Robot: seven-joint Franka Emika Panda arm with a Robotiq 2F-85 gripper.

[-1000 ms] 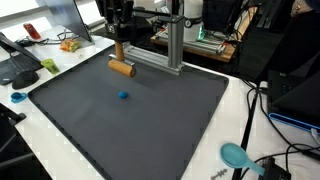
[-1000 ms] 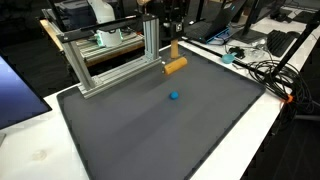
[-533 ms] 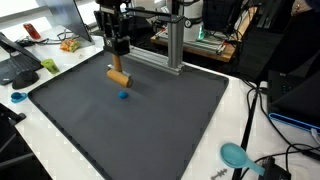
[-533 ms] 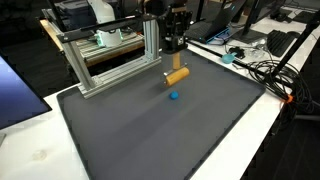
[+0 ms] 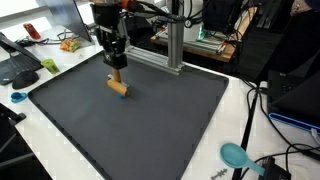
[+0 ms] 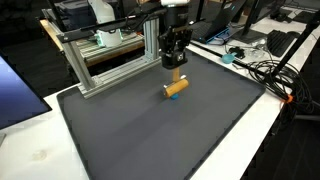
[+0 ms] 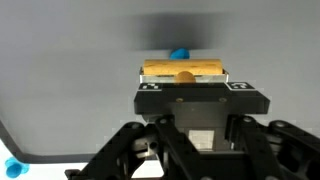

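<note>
1. The tool point(image 5: 115, 67) is clenched on the upright stem of a wooden piece point(image 5: 118, 87). The round bar of that piece sits low at the dark mat point(image 5: 170, 120) on the worktop, near the aluminium frame point(image 5: 176, 56).
2. In the wrist view a small blue lump of dough lies just beyond the bar at its middle. They are close enough to be touching, though contact cannot be confirmed.
3. The step in hand looks like lowering the bar onto the dough to flatten it.
4. The next move calls for pressing the bar down on top of the dough and rolling it flat.
</note>
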